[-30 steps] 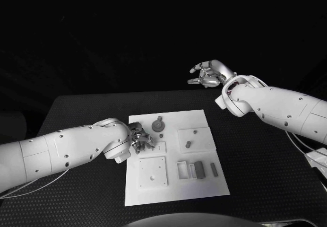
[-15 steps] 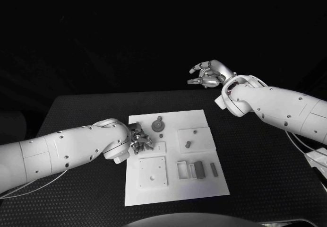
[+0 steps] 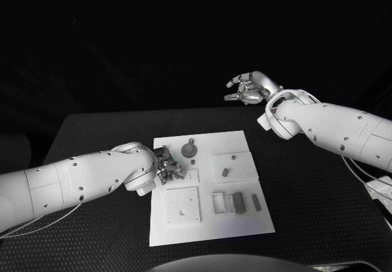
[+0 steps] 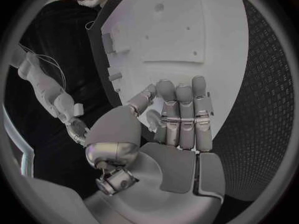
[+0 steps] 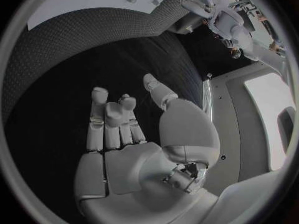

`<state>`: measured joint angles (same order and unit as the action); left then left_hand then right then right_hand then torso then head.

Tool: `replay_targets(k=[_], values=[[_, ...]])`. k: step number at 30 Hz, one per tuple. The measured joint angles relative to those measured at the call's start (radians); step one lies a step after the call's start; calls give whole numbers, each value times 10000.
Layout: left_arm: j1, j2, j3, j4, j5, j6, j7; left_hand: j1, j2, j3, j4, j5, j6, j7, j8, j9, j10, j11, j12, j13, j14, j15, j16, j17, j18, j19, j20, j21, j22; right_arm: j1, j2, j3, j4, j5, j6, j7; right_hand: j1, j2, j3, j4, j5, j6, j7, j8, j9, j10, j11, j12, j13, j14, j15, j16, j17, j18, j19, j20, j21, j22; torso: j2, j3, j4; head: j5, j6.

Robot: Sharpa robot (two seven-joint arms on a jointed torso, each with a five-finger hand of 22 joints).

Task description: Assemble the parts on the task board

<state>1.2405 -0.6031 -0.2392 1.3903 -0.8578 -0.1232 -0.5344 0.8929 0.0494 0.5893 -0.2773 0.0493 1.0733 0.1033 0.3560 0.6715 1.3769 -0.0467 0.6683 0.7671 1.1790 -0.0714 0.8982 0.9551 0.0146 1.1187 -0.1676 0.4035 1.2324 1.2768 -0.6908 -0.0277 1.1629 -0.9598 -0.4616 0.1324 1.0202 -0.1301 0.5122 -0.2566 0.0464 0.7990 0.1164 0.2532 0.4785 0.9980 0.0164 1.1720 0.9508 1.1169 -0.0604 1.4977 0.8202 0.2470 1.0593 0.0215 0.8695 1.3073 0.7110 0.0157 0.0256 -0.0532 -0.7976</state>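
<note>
Left hand (image 3: 169, 167): we find it at the task board's (image 3: 208, 226) left edge, fingers curled down over the small square plate there; in the left wrist view (image 4: 177, 119) the fingers lie side by side above the white board, and we cannot tell whether they pinch a part.

Right hand (image 3: 249, 88): raised well beyond the board's far edge, past the black table (image 3: 106, 130), fingers loosely apart, holding nothing; the right wrist view (image 5: 118, 129) agrees.

Task board: white plate, middle of the table.

Large square plate (image 3: 182, 205): near-left part of the board, just nearer than the left hand.

Square plate with a peg (image 3: 229, 166): right of the left hand.

Round grey part (image 3: 188, 149): far half of the board, just beyond the left hand.

Grey bars (image 3: 238, 203): near-right part of the board, well apart from both hands.
</note>
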Motion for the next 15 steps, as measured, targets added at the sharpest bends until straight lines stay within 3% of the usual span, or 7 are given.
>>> replay_targets(k=[15], values=[[-11, 12, -3, -4, -34, 81, 0, -6, 0, -1, 0, -2, 4, -3, 8, 53, 0, 0, 79, -1, -36, -36, 196, -174, 0, 40, -39, 0, 67, 0, 6, 1, -5, 0, 31, 4, 0, 0, 0, 0, 0, -17, 17, 0, -8, -17, 17, 0, -5, -35, 35, 0, 0, -11, 0, 0, 0, 0, -5, 5, -3, -9, -28]])
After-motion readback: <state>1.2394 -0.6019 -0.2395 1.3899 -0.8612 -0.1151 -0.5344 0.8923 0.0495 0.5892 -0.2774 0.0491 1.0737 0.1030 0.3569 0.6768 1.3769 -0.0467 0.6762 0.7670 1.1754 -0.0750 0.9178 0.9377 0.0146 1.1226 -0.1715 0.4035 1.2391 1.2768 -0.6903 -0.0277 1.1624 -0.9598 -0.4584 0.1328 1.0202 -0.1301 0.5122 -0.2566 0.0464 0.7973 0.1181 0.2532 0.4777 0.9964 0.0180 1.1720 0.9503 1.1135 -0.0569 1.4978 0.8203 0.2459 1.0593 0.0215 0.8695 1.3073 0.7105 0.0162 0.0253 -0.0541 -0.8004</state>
